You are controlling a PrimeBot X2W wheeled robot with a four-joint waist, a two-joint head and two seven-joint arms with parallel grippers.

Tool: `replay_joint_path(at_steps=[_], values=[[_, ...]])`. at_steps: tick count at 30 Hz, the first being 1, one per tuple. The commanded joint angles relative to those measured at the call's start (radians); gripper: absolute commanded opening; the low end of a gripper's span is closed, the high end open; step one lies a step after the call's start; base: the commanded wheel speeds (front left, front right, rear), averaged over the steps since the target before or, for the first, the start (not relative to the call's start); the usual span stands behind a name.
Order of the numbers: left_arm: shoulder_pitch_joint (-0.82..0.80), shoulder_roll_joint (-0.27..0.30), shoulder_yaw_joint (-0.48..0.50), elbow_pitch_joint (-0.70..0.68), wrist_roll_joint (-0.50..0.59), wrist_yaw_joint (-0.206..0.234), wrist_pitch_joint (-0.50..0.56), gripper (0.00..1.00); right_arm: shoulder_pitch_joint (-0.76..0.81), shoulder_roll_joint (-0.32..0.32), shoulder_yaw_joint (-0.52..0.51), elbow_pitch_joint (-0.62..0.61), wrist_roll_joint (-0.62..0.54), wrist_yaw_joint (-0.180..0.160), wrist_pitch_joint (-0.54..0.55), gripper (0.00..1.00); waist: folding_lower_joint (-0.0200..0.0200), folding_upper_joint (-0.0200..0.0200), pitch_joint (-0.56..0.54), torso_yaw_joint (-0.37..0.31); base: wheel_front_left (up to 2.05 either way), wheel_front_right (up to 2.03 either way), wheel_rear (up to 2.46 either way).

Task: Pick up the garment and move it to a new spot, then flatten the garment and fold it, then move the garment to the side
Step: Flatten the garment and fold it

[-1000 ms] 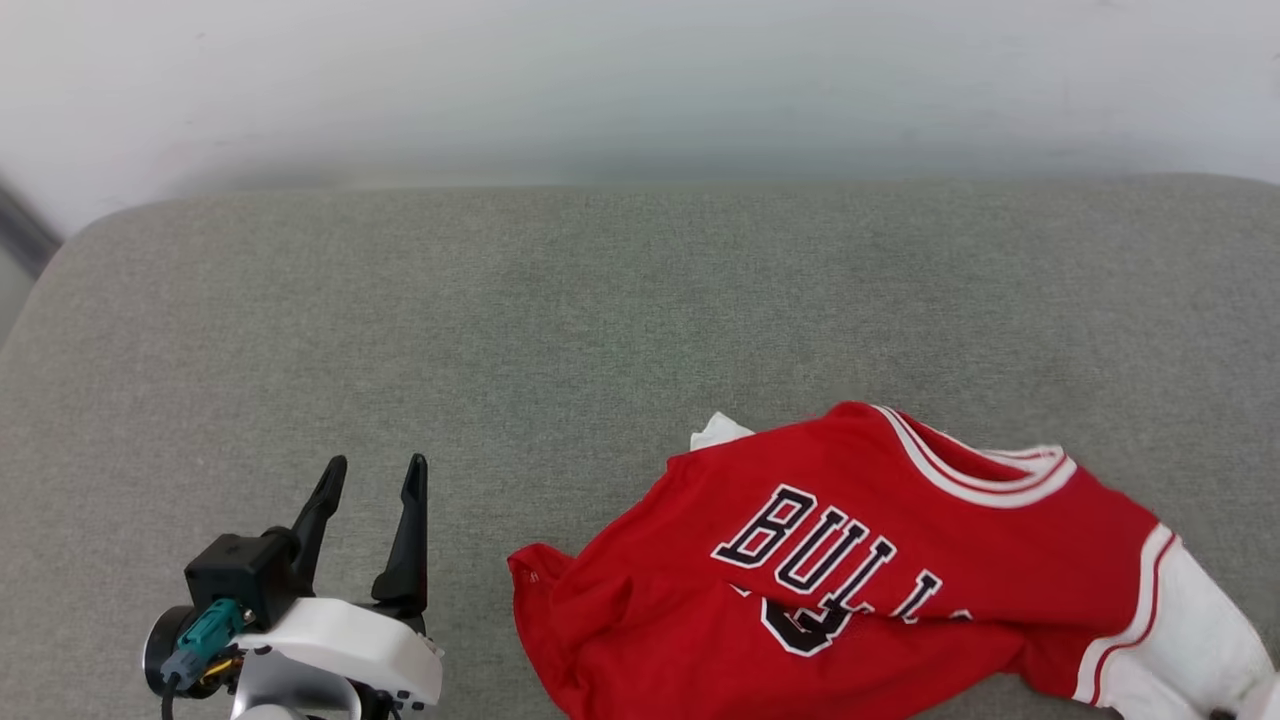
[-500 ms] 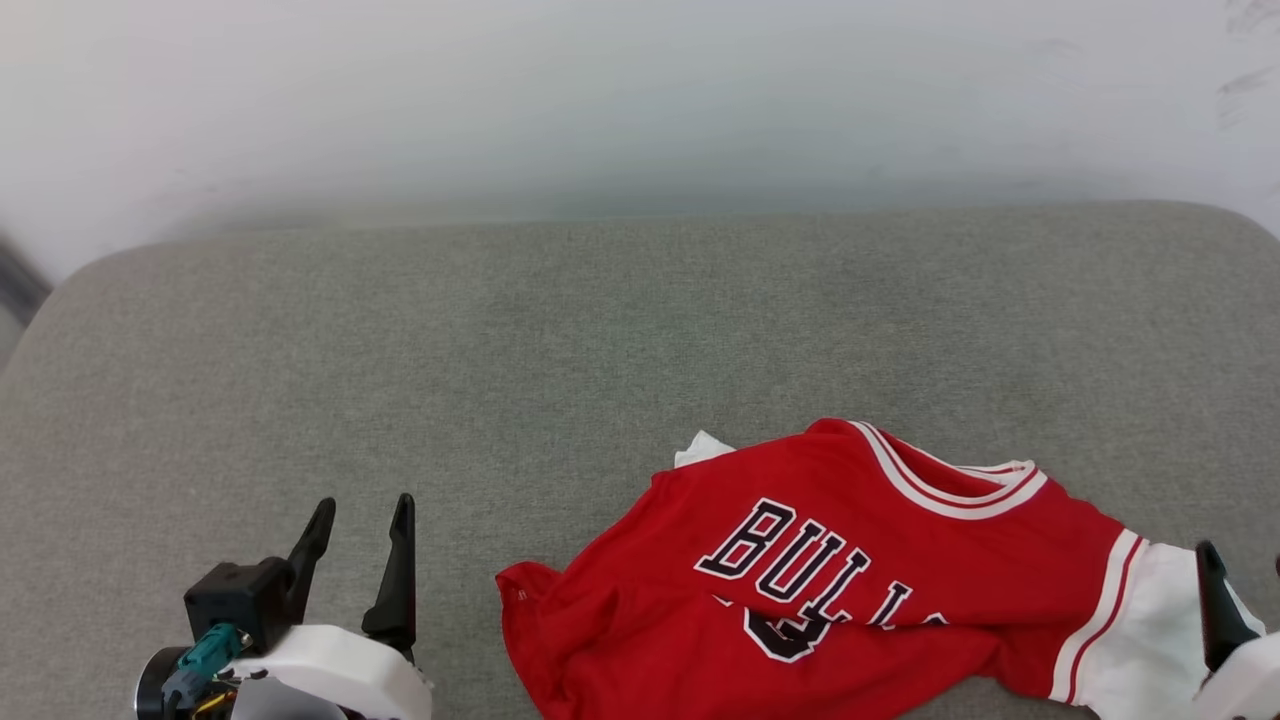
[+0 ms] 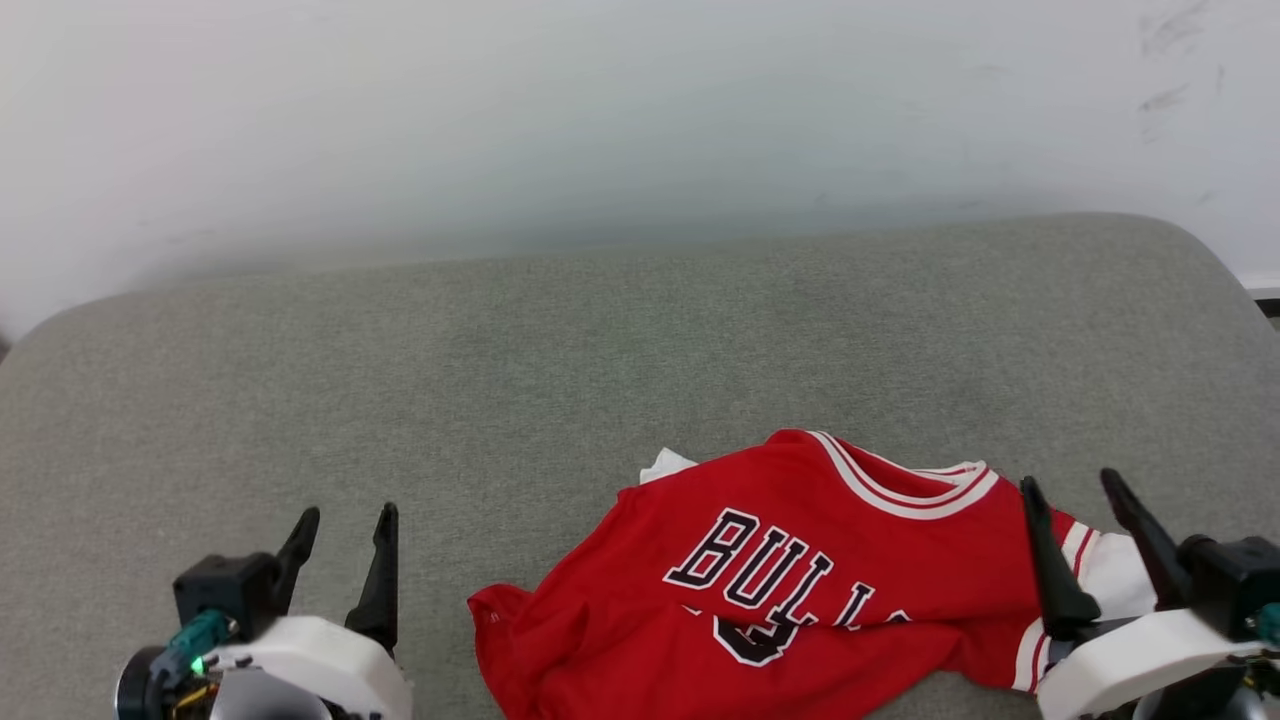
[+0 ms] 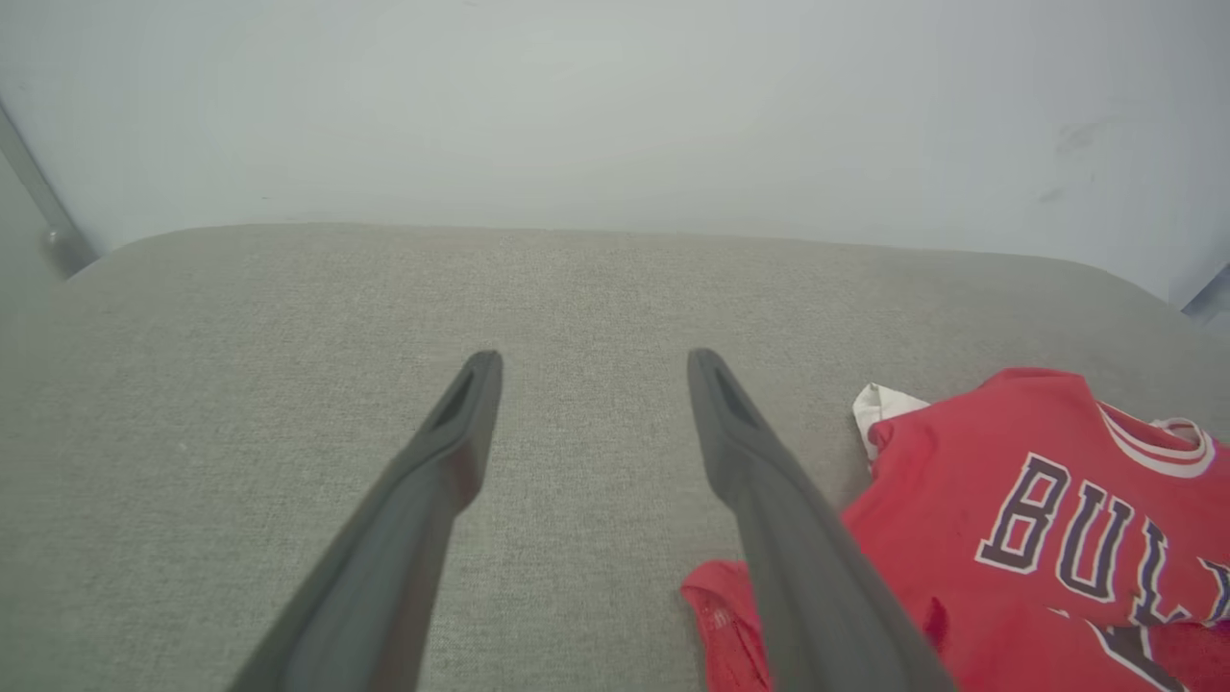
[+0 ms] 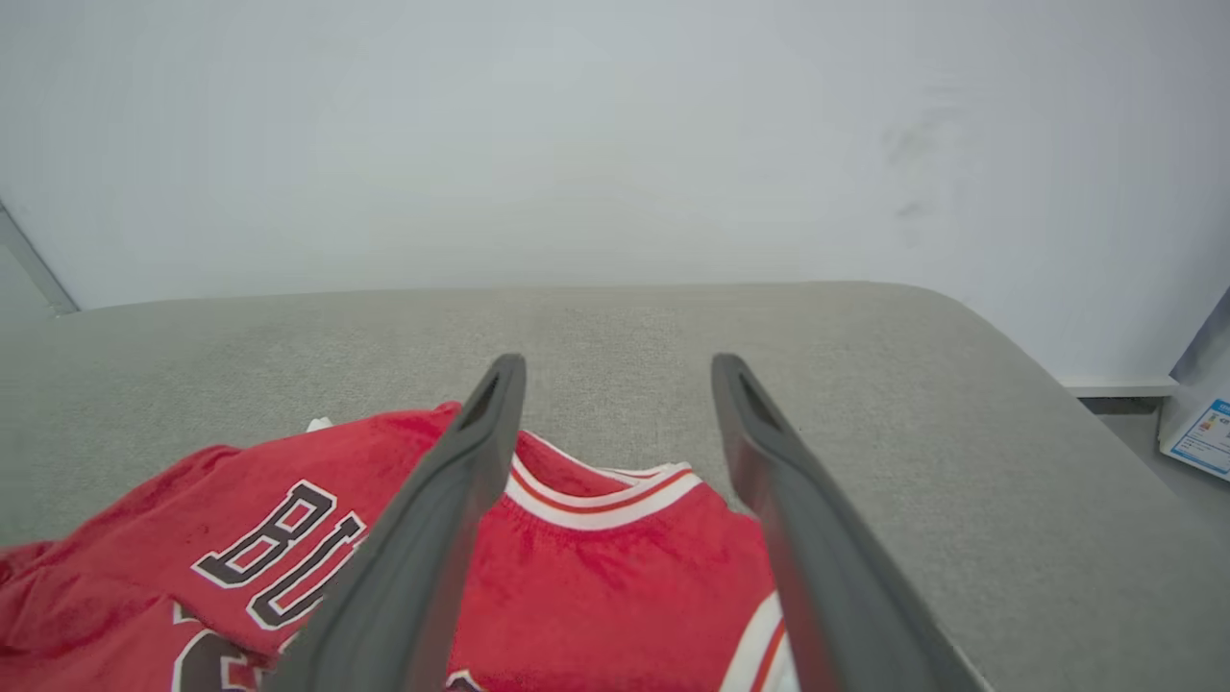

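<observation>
1. The garment (image 3: 800, 590) is lying crumpled, lettering up, on the padded grey worktop (image 3: 600, 350).
2. The right end effector (image 3: 1068, 480) is hovering over the garment's white-sleeved side, its jaws spread wide and gripping nothing.
3. The left end effector (image 3: 349, 512) is waiting well apart from the garment's opposite corner, equally spread and empty.
4. Pinching only the top layer beside the collar is risking the bunched layers underneath dragging, so the garment would be twisting instead of lifting cleanly.
5. Grasping one side alone is inviting the loose opposite corner to tuck under, complicating the flattening.
6. Pushing the fingers too deep into the garment is risking snagging the worktop's fabric along with it.
</observation>
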Motion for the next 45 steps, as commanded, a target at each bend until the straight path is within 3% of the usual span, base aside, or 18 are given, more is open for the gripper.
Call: replay_joint_path(at_steps=[1, 5, 17, 28, 29, 30, 31, 32, 37, 45], values=[[-0.034, 0.008, -0.003, 0.004, -0.004, -0.013, 0.011, 1.0, 0.019, 0.01, 0.019, -0.023, -0.001, -0.001, 0.008, 1.0, 0.0, -0.0001, 0.001, -0.009, 0.0, 0.0, 0.0], [-0.115, 0.007, -0.033, 0.022, -0.007, -0.058, 0.064, 1.0, 0.021, 0.022, 0.057, -0.064, 0.003, -0.001, 0.023, 1.0, 0.0, -0.0001, 0.018, -0.026, 0.0, 0.0, 0.0], [-0.364, -0.062, -0.212, 0.202, -0.062, -0.233, 0.388, 1.0, -0.026, 0.032, 0.117, -0.099, -0.002, -0.001, 0.033, 1.0, 0.0, -0.0001, 0.123, -0.082, 0.0, 0.0, 0.0], [-0.414, -0.079, -0.332, 0.372, -0.079, -0.313, 0.612, 1.0, -0.045, 0.045, 0.131, -0.092, 0.003, -0.001, 0.019, 1.0, 0.0, -0.0001, 0.172, -0.099, 0.0, 0.0, 0.0], [-0.411, -0.08, -0.342, 0.386, -0.086, -0.317, 0.637, 0.85, -0.047, 0.046, 0.134, -0.092, 0.004, -0.001, 0.015, 1.0, 0.0, -0.0001, 0.174, -0.099, 0.0, 0.0, 0.0], [-0.41, -0.082, -0.352, 0.399, -0.09, -0.324, 0.662, 0.49, -0.048, 0.046, 0.135, -0.09, 0.004, -0.001, 0.013, 1.0, 0.0, -0.0001, 0.174, -0.099, 0.0, 0.0, 0.0], [-0.41, -0.084, -0.358, 0.409, -0.094, -0.33, 0.676, 0.32, -0.049, 0.047, 0.136, -0.089, 0.005, -0.001, 0.008, 1.0, 0.0, -0.0001, 0.175, -0.099, 0.0, 0.0, 0.0], [-0.411, -0.087, -0.363, 0.417, -0.1, -0.337, 0.687, 0.03, -0.051, 0.047, 0.137, -0.087, 0.005, -0.001, 0.007, 1.0, 0.0, -0.0001, 0.175, -0.099, 0.0, 0.0, 0.0], [-0.424, -0.096, -0.369, 0.419, -0.08, -0.341, 0.658, 0.0, -0.045, 0.051, 0.135, -0.08, 0.013, -0.001, -0.004, 1.0, 0.0, -0.0001, 0.158, -0.093, 0.0, 0.0, 0.0], [-0.427, -0.066, -0.356, 0.293, -0.004, -0.288, 0.539, 0.0, -0.009, 0.055, 0.11, -0.076, 0.02, -0.001, -0.004, 1.0, 0.0, -0.0001, 0.105, -0.055, 0.0, 0.0, 0.0]])
